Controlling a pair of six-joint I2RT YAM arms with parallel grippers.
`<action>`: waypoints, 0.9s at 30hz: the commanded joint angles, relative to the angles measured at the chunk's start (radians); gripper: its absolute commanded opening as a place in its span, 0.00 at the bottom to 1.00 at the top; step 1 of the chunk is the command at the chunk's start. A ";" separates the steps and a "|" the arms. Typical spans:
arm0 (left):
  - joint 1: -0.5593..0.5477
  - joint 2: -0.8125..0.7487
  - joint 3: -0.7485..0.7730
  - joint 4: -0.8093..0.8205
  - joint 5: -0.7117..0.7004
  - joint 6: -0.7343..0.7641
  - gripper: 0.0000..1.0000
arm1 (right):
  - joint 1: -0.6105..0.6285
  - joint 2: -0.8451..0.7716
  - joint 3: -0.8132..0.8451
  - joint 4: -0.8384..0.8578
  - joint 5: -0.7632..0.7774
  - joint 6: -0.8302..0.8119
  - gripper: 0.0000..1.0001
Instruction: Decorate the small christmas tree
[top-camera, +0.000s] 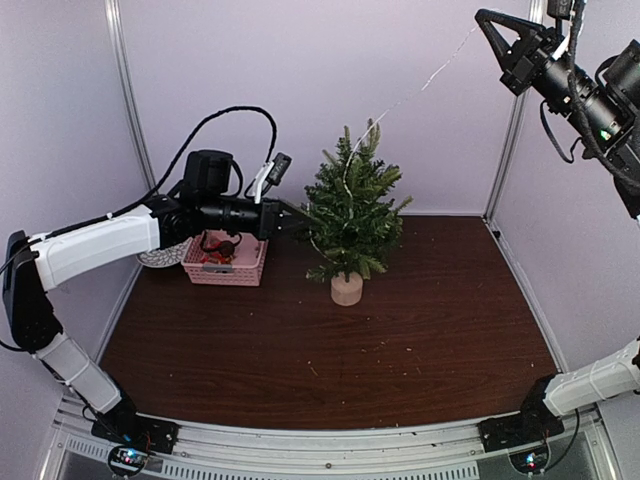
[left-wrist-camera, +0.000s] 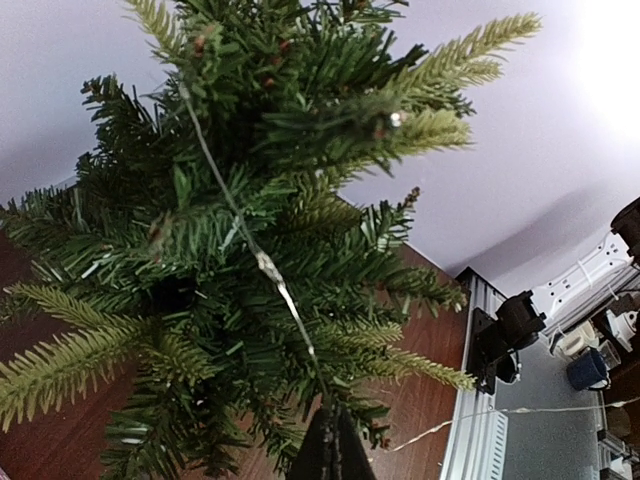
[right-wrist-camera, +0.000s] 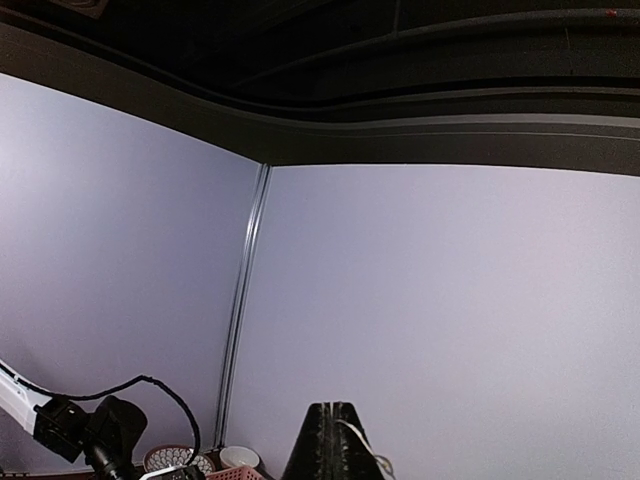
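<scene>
A: Left claw (left-wrist-camera: 330, 445) — closed, pinching the light string (top-camera: 420, 85) low at the left side of the tree (top-camera: 352, 205). Right claw (top-camera: 484, 20) closed on the same string, high at the right, strand running down to the treetop.

B: Tree position?

A: Back centre of the table (top-camera: 400, 340), just right of the basket (top-camera: 228, 264), on its stump (top-camera: 346, 289). Long axis vertical, tip up.

B: Progress?

A: Early, I judge — one strand laid down through the branches, the rest off the tree. No ornaments seen hung; winding left to do
</scene>
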 joint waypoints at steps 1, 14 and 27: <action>0.020 -0.067 0.016 -0.009 0.049 0.005 0.00 | 0.001 -0.012 0.000 0.003 0.013 -0.007 0.00; 0.024 -0.013 0.032 0.243 0.097 -0.181 0.00 | -0.015 0.004 0.079 0.020 0.110 -0.084 0.00; -0.018 0.081 0.056 0.363 -0.049 -0.199 0.00 | -0.071 0.012 0.047 0.073 0.335 -0.247 0.00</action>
